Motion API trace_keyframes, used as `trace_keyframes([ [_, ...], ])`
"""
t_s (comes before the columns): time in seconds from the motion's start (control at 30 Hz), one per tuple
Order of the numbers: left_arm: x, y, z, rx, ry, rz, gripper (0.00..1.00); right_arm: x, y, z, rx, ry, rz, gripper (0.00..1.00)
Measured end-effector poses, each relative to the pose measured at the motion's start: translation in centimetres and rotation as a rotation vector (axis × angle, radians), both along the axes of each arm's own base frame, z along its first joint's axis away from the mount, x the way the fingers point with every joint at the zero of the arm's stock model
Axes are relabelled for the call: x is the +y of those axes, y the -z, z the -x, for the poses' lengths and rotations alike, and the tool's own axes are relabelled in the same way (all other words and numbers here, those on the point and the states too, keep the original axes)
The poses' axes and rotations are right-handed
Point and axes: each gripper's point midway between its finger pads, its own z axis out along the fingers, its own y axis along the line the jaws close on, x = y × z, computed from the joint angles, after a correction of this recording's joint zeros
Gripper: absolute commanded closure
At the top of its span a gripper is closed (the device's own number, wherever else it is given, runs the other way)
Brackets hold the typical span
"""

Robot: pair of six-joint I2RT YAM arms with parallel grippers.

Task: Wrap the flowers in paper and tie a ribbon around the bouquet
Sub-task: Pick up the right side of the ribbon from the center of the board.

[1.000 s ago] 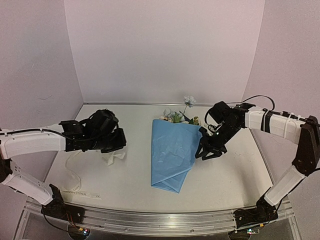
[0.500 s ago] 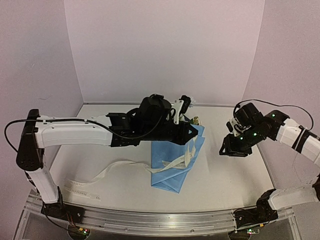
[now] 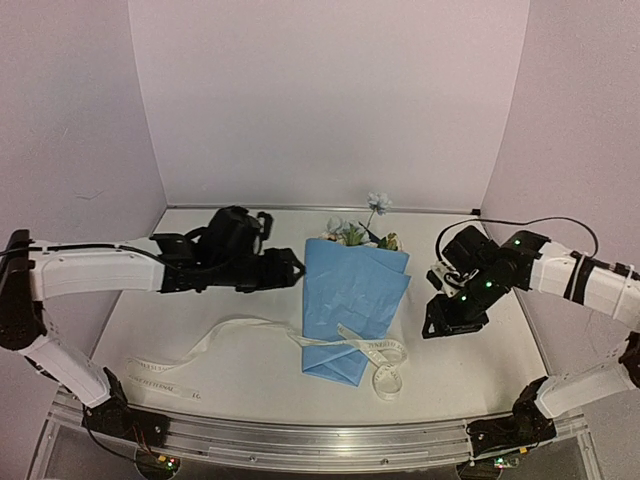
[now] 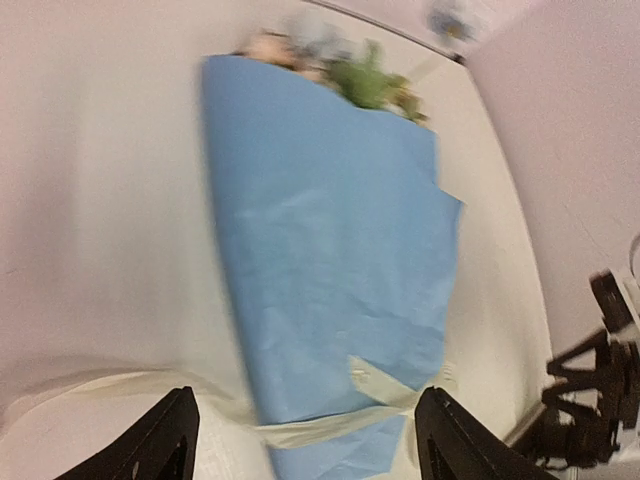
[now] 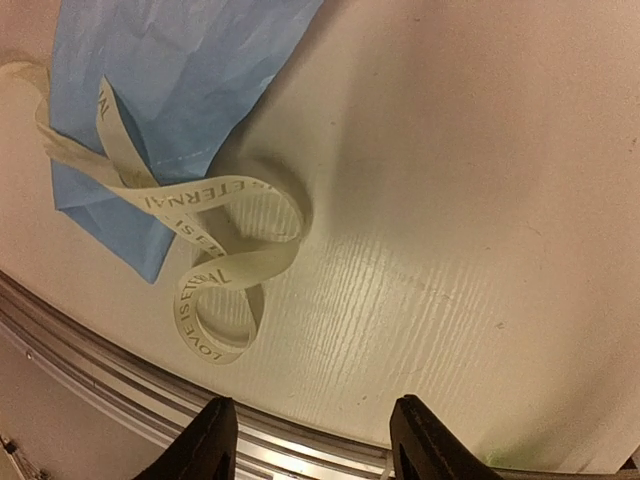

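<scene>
**Subject.** The bouquet (image 3: 352, 300), a blue paper cone with pale blue and cream blooms and green leaves at its wide end, lies flat at the middle of the white surface (image 3: 480, 375). The blooms point to the far edge and the tip to the near edge. A long cream-white fabric ribbon (image 3: 372, 350) with dark lettering is draped across the narrow end. One end trails toward the near left corner. The other curls in loose loops just right of the tip. No knot is visible.

**Risks.**
- The ribbon is only laid over the cone, so a pull on either end could slide it off the tip or drag the cone.
- Nothing pins the paper, so the wrap may spring open.
- The loops lie flat on the surface and against the paper's edge, so a pinch there may catch paper as well.

**Arms.**
- The left arm (image 3: 120, 272) stretches in from the left edge. Its jaws are released and empty, pointing at the cone's left side, near but apart.
- The right arm (image 3: 560, 270) bends in from the right edge with its wrist turned down. Its jaws are parted, grasp nothing, and hang over bare surface right of the cone.
</scene>
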Motion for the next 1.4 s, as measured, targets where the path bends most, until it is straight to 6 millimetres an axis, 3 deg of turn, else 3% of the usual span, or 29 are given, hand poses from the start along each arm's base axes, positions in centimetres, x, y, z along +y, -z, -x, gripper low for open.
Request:
trace_keyframes([
  [0.1,7.5,1.7,-0.3,0.082,-0.229,0.0,0.25,1.9,0.6,0.2,0.035,-0.077,0.007,0.46],
  [0.2,13.3,5.1,1.3,0.178,-0.382,-0.017,0.26,4.0,0.6,-0.1,0.037,-0.141,0.0,0.47],
  [0.27,15.9,7.4,2.6,0.232,-0.443,-0.069,0.24,5.2,0.6,-0.2,0.034,-0.17,-0.011,0.47],
  [0.37,17.9,9.6,3.9,0.282,-0.485,-0.167,0.22,5.8,0.9,0.2,0.04,-0.181,-0.015,0.47],
  [0.57,19.7,11.3,4.3,0.295,-0.521,-0.265,0.14,6.0,3.2,1.9,0.063,-0.176,0.014,0.47],
  [0.87,20.7,13.5,4.0,0.323,-0.511,-0.303,0.15,6.8,8.1,3.5,0.069,-0.144,0.092,0.51],
  [1.03,21.2,15.0,4.9,0.36,-0.496,-0.312,0.22,5.9,10.1,4.1,0.075,-0.092,0.137,0.63],
  [1.27,20.7,15.3,5.3,0.384,-0.475,-0.289,0.25,5.9,11.8,4.1,0.085,-0.028,0.164,0.98],
  [1.4,21.0,15.1,5.8,0.415,-0.52,-0.26,0.22,5.4,11.8,3.8,0.064,-0.008,0.181,1.0],
])
